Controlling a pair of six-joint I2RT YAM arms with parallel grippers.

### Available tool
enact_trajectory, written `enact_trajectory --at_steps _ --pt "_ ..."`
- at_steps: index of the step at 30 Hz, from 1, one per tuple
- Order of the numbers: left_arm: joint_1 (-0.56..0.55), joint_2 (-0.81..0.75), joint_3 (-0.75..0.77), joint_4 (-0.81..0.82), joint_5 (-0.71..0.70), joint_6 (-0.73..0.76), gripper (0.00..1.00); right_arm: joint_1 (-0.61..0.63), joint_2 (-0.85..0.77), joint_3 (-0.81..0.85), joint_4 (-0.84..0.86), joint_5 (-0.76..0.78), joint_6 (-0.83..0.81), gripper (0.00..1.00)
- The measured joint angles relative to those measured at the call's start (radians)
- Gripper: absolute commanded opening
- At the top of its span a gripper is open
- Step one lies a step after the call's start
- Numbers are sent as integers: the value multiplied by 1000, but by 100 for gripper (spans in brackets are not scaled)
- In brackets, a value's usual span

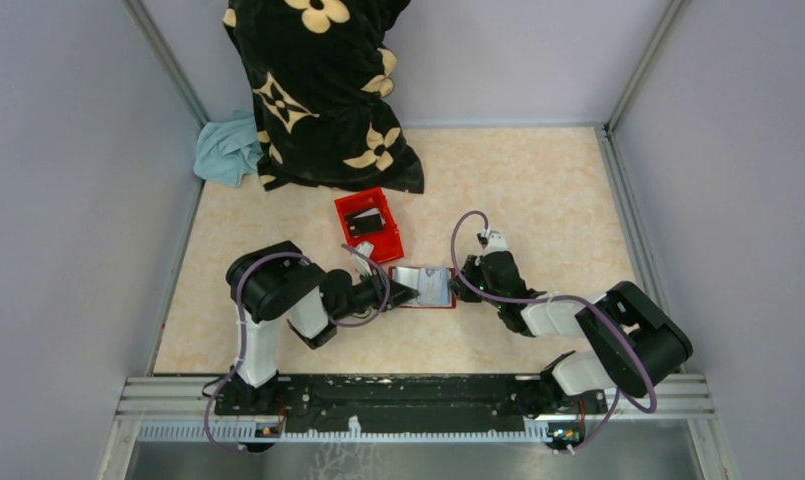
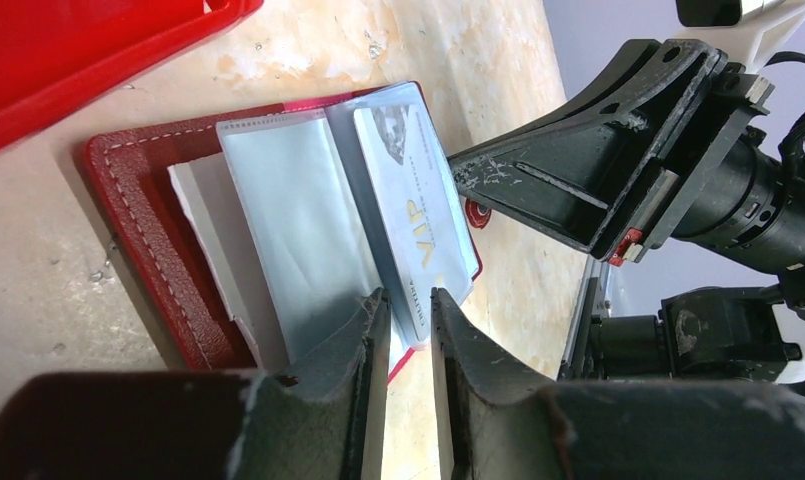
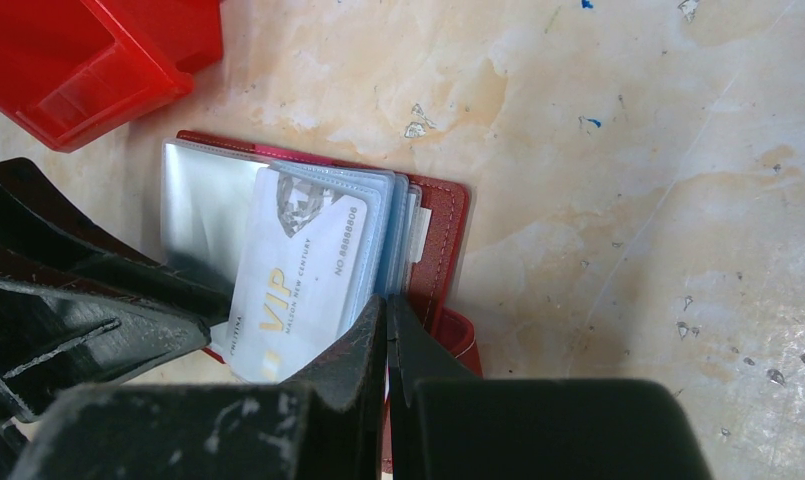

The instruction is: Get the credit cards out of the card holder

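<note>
Card holder [image 2: 138, 215], laid open: clear sleeves [image 2: 288, 220], credit card [image 2: 418, 220] printed "VIP". Left gripper [image 2: 408, 300] narrowly parted at the card's corner, grip cannot be told; right gripper [image 3: 386, 308] closed.

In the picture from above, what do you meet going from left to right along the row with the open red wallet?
First the left arm → left gripper → card holder, lying open → right gripper → right arm.

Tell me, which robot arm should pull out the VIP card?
Left. The left tool has jaws slightly apart around the end of the VIP card; the right tool is shut, tips down on the card holder.
</note>
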Motion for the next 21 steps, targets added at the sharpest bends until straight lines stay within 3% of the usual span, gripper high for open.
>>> enact_trajectory --at_steps 21 --pt "0 29 27 5 19 -16 29 -1 4 0 5 -1 0 0"
